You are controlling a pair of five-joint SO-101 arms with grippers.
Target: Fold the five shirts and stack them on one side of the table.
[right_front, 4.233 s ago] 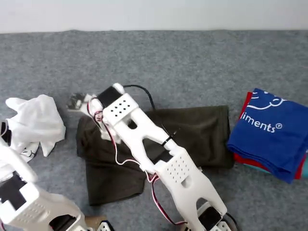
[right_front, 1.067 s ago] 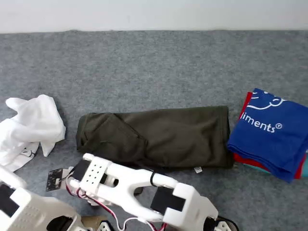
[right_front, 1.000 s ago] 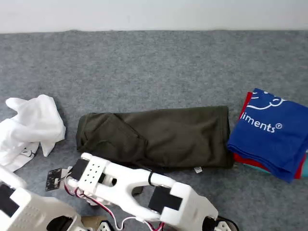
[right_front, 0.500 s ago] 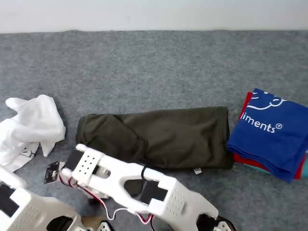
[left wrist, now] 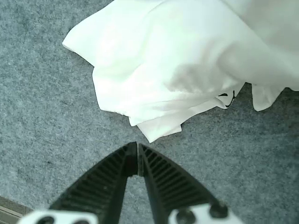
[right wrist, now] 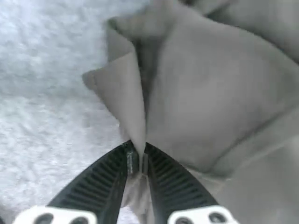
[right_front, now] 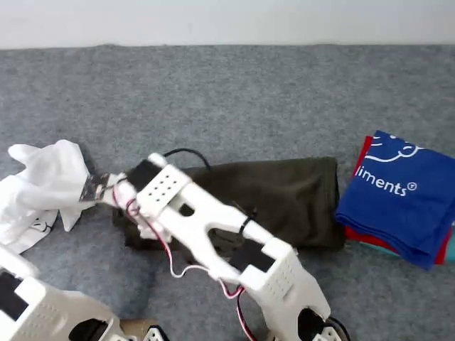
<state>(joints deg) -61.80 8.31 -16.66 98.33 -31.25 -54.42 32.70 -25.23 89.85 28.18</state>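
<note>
An olive shirt (right_front: 284,199) lies folded into a long band in the middle of the table. My right arm (right_front: 206,227) reaches across it to its left end. There my right gripper (right wrist: 136,161) is shut on a raised fold of the olive shirt (right wrist: 210,93). A crumpled white shirt (right_front: 46,181) lies at the far left. My left gripper (left wrist: 138,158) is shut with nothing in it, well above the carpet, short of a corner of the white shirt (left wrist: 177,60). My left arm (right_front: 35,312) sits at the near left corner.
A stack of folded shirts stands at the right edge, a blue shirt (right_front: 398,192) on top and a red shirt (right_front: 355,234) under it. Grey carpet (right_front: 249,99) covers the table, with open room across the back.
My right arm swung from the table's near edge up over the olive shirt's left end and now pinches a fold there. That end is bunched. The left arm stayed put.
</note>
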